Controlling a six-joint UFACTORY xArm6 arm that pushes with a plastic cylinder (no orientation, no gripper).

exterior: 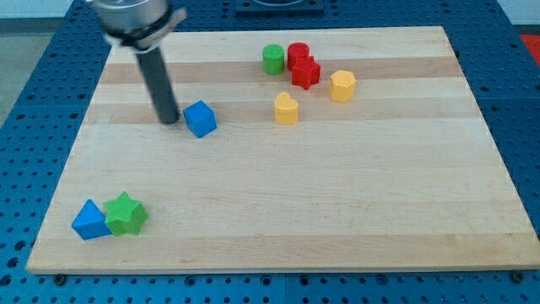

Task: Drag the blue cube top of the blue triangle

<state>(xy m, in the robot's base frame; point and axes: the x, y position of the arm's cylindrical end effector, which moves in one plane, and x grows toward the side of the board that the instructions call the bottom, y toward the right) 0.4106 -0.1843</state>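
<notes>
My tip (pixel 170 119) rests on the counter (pixel 354 211) just to the view's left of the blue cube (pixel 201 118), level with it and very near, though I cannot tell whether the two touch. There are no jaws on this arm, only the bare rod, so nothing can be spread or pinched.

The blue cube sits in the upper left part of the counter. The blue triangle (pixel 89 221) lies well apart from it, toward the view's bottom left corner, touching a green star (pixel 126 213) on its right side.

The spot to reach, I judge, is just above the blue triangle in the view, which is down and to the left of the cube. My tip is on the wrong side for that push (it would drive the cube rightward), so it likely needs to come round to the cube's upper right.

The cube sits turned, a corner toward the view's bottom; it has no long axis.
</notes>
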